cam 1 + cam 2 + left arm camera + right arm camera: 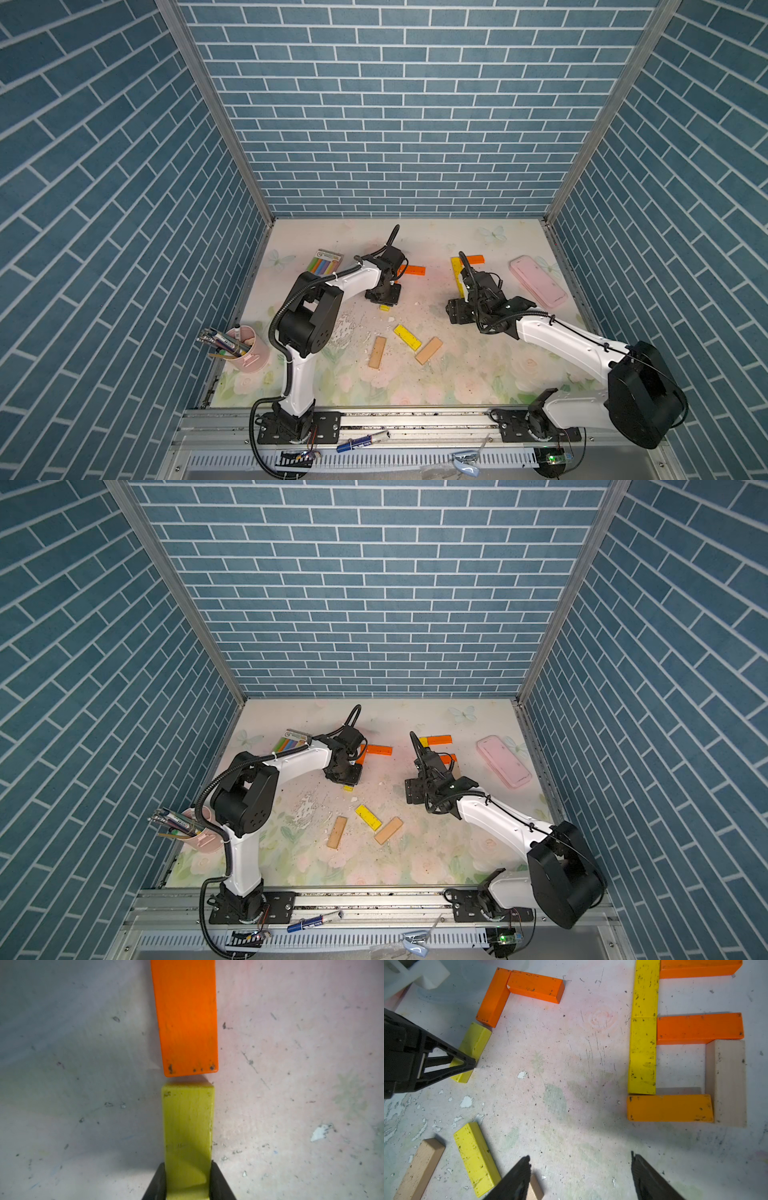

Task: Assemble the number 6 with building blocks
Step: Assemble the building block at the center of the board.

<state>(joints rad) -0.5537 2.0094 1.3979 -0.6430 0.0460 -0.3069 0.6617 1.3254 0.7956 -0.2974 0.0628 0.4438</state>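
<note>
The left claw [187,1165] pinches a flat yellow wooden plank [188,1122], with a flat orange wooden plank [187,1018] just ahead of its tips; the right claw [580,1159] hangs spread.

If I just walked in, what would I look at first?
Probably the big number 6 made of yellow, orange and pale blocks, lying at the far side of the table near the pink case. Next, the left hand pinching a yellow block end to end with an orange block, close but not touching. Blue brick walls stand all round.
</note>
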